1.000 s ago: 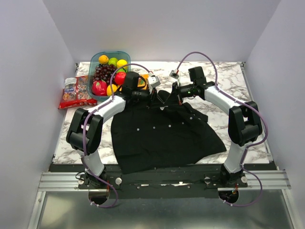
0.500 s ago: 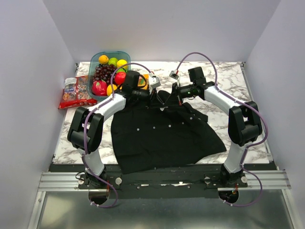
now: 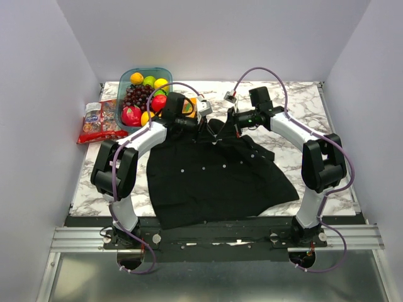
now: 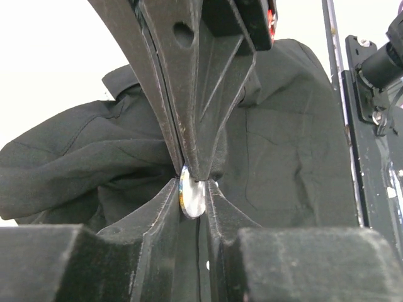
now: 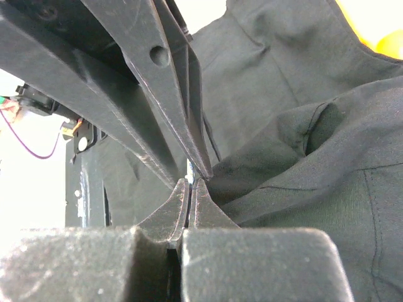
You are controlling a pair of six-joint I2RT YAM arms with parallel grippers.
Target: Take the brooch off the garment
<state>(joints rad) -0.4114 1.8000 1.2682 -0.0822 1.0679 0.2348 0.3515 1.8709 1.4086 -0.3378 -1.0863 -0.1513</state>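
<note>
Broadly, a marbled surface (image 3: 302,104) carries a black button-up shirt (image 3: 214,179), lying sideways with its button line running left to right and part of the cloth bunched up at the grippers. Both arms reach forward over the shirt and bend inward, so their wrists face each other above its far side. The left arm (image 3: 141,141) comes in from the shirt's left edge and the right arm (image 3: 296,132) from its right edge.

The left gripper (image 4: 192,182) is closed only partway. Its fingertips pinch the brooch (image 4: 191,196), a small silvery disc seen edge-on, right against the dark cloth. The right gripper (image 5: 194,182) is pressed fully together, with its tips at a raised fold of the shirt. Whether any cloth is caught between them cannot be told.

Beyond the shirt's far left corner sit a clear tub of fruit (image 3: 146,94) and a red snack bag (image 3: 99,123). Tiny white buttons (image 3: 203,168) dot the shirt's front.
</note>
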